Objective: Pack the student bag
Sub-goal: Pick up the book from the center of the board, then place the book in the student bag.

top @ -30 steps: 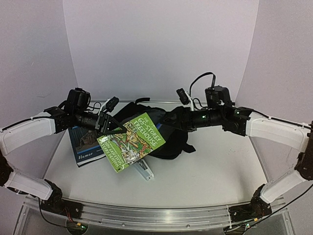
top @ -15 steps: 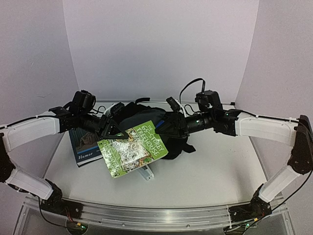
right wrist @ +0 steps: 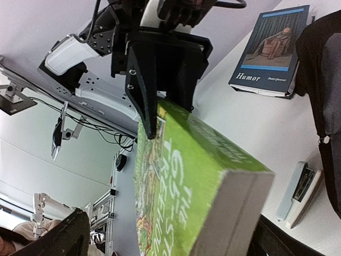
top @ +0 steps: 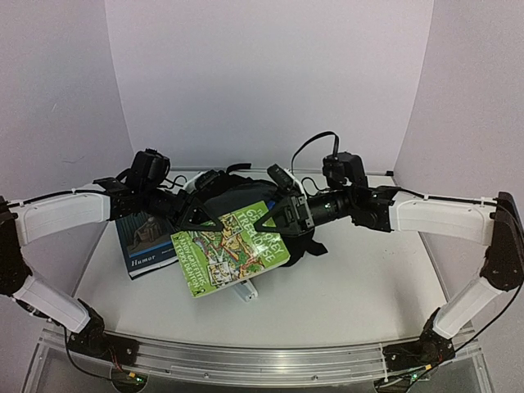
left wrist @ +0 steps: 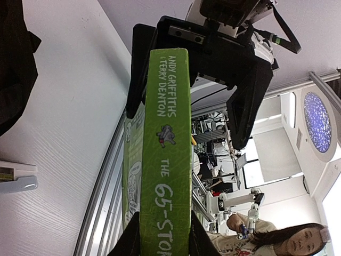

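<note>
Reaching in from frame left, left gripper (top: 199,219) pinches green book (top: 232,250); right gripper (top: 274,214), from frame right, spread astride its opposite end; student bag (top: 233,190) mid-frame behind, on counter (top: 352,278).

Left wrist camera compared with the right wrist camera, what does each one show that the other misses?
Only the left wrist view shows the spine of the green book with the authors' names, the open right pincer either side of its far end, and a long-haired person in the background. Only the right wrist view shows the blue Humor book lying on the table, the green book's cover and page edge, and the left pincer shut on it. Both show the green book, the black student bag and a pale stapler-like object.
</note>
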Tool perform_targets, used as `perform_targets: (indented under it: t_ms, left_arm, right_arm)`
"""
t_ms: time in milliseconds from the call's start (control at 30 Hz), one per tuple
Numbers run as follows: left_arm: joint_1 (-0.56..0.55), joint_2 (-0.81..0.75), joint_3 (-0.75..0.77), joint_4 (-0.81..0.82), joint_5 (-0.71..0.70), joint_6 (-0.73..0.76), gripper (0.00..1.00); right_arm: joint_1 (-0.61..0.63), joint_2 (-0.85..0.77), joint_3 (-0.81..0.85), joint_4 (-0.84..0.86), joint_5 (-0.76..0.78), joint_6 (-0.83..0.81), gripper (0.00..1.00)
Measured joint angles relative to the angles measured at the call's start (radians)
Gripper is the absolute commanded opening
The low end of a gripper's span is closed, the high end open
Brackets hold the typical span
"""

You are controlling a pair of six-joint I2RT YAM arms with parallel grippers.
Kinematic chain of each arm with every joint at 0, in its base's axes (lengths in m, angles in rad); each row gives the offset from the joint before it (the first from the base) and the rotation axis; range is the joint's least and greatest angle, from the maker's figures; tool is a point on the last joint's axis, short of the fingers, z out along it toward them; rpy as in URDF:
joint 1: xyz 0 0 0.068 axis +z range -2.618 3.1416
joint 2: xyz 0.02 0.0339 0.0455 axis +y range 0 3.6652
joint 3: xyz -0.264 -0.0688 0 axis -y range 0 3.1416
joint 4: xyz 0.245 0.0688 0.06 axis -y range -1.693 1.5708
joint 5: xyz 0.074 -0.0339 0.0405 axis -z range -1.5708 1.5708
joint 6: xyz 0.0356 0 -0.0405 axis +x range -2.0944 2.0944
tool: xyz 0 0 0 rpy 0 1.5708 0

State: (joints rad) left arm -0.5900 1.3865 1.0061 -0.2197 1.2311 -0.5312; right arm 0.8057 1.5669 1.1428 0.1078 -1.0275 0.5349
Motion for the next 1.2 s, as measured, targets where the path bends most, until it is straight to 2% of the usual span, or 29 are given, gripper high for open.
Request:
perform_targets:
  t_ms: [267,333,400,500,600,667,800,900,1100,1200]
  left_arm:
    - [-0.009,0.01,0.007,0.044,0.034,-0.015,0.0]
    - [-0.011,0.01,0.009,0.046,0.035,-0.008,0.09]
    - [-0.013,0.012,0.015,0.04,0.031,0.006,0.29]
    - [-0.015,0.034,0.056,-0.013,-0.025,0.052,0.63]
    - [-0.013,0.066,0.141,-0.082,-0.202,0.085,0.81]
    - [-0.01,0.076,0.181,-0.108,-0.331,0.098,0.87]
    - [0.011,0.08,0.204,-0.12,-0.535,0.074,0.89]
    - [0.062,0.099,0.204,-0.118,-0.624,0.02,0.9]
    - [0.227,0.164,0.144,-0.022,-0.692,-0.152,0.88]
    - [0.251,0.232,0.138,0.009,-0.705,-0.216,0.86]
  right_arm:
    - [0.009,0.001,-0.038,0.082,-0.001,0.055,0.25]
    - [0.008,0.001,-0.049,0.096,0.001,0.062,0.11]
    - [0.006,-0.002,-0.06,0.113,0.001,0.082,0.0]
    - [0.001,-0.021,-0.079,0.123,0.036,0.098,0.0]
    - [-0.015,-0.06,-0.106,0.11,0.128,0.122,0.0]
    - [-0.046,-0.093,-0.124,0.097,0.185,0.142,0.0]
    - [-0.151,-0.164,-0.14,0.079,0.296,0.181,0.0]
    - [-0.221,-0.201,-0.141,0.07,0.384,0.211,0.0]
    - [-0.273,-0.212,-0.145,0.016,0.485,0.26,0.0]
    - [-0.285,-0.211,-0.155,-0.01,0.505,0.277,0.0]
